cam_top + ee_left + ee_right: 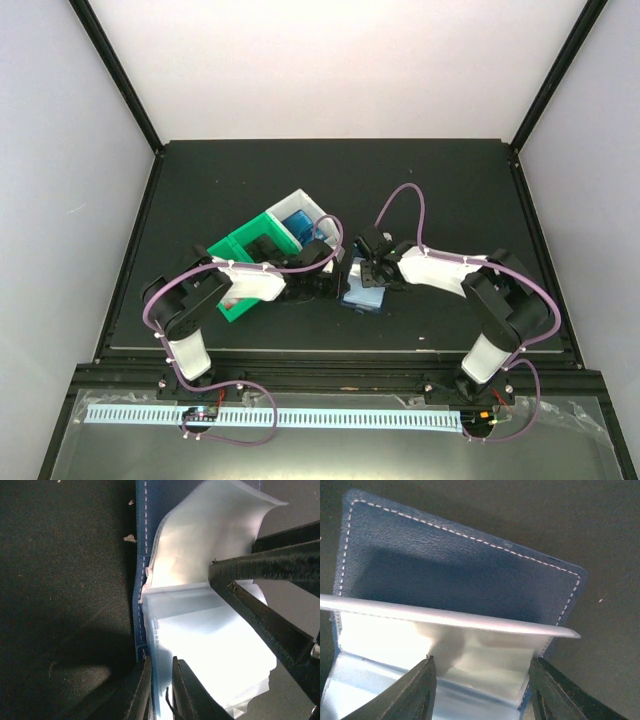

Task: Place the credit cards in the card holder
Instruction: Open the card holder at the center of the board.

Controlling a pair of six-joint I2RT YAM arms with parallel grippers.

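Observation:
The dark blue card holder [362, 297] lies open on the black table between both grippers. My left gripper [161, 661] is shut on the edge of one of the holder's clear sleeves [200, 640], next to the stitched blue spine [141, 530]. My right gripper [482, 662] is open above the sleeves, its fingers [425, 685] set wide to either side of a lifted clear sleeve [445, 616], with the blue cover [460, 575] behind. In the top view a stack of blue credit cards [297, 222] sits in the white bin. No card shows between either gripper's jaws.
A green bin [245, 250] and a white bin [305, 205] stand side by side just behind my left wrist, left of the holder. My right gripper's black finger [265, 580] crosses the right side of the left wrist view. Black posts frame the table's corners.

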